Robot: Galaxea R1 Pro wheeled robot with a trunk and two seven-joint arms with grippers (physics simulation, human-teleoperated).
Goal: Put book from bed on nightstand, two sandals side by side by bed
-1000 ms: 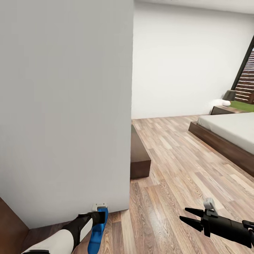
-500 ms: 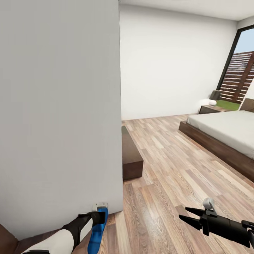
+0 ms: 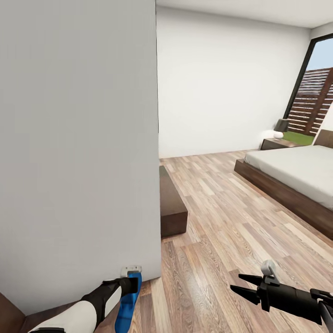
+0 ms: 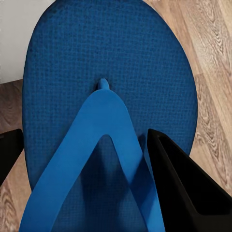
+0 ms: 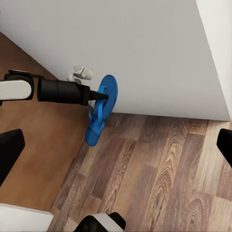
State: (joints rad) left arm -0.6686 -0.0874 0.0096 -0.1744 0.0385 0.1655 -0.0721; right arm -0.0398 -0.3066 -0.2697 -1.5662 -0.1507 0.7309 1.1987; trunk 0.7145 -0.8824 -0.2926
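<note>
- Left gripper (image 3: pixel 131 283), low and close to the trunk: clamped on a blue sandal (image 3: pixel 126 303); seen from the right wrist, dark fingers (image 5: pixel 94 96) pinching the sandal (image 5: pixel 100 110) near its wider end, at the straps.
- Sandal hanging clear of the wood-plank floor (image 3: pixel 217 231), long axis running from the gripper back toward the trunk; in the right wrist view, wider rounded end uppermost beside the fingers, narrower end dangling below.
- In the left wrist view: strap side of the sandal (image 4: pixel 111 121) facing the camera, toe post between the two dark fingers (image 4: pixel 181 188).
- Right gripper (image 3: pixel 241 285), opposite side, well above the floor: fingers spread, holding nothing, tips pointing toward the left gripper.
- White wall corner (image 3: pixel 78 138) directly ahead of the left gripper.
- Low dark-brown bench (image 3: pixel 172 206) beyond that corner, against the wall.
- Bed (image 3: pixel 296 178), farther off, ahead of the right gripper: grey mattress on a dark wood frame.
- Nightstand (image 3: pixel 276 143) past the bed, bearing a small lamp, beside the tall window (image 3: pixel 314 101).
</note>
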